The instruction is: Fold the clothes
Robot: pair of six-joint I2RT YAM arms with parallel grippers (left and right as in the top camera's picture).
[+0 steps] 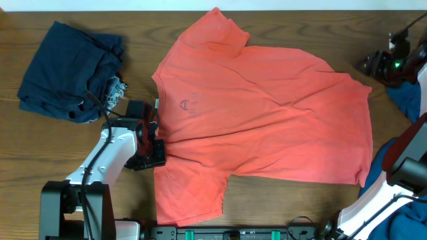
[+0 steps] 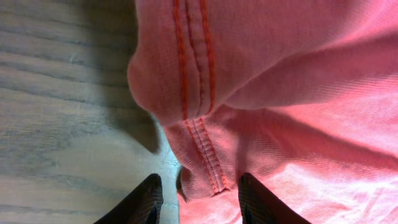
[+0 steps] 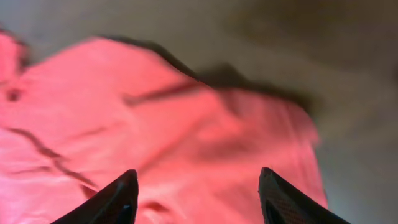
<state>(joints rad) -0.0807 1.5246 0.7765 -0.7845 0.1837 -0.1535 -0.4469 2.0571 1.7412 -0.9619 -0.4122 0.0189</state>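
Observation:
The clothes are a coral-red T-shirt (image 1: 267,120) spread flat over the middle of the wooden table, with one sleeve toward the back and one toward the front. My left gripper (image 1: 155,133) sits low at the shirt's left edge. In the left wrist view its dark fingers (image 2: 200,186) stand apart astride a stitched hem fold of the shirt (image 2: 298,93), with bare table showing beside the left finger. My right gripper (image 3: 198,180) hangs open and empty above a blurred corner of the shirt (image 3: 155,124). In the overhead view both arms show, at the front left and front right.
A crumpled dark blue garment (image 1: 70,70) lies at the back left. More blue cloth (image 1: 407,100) sits at the right edge, beside dark equipment with a green light (image 1: 390,63). The arm bases stand along the front edge.

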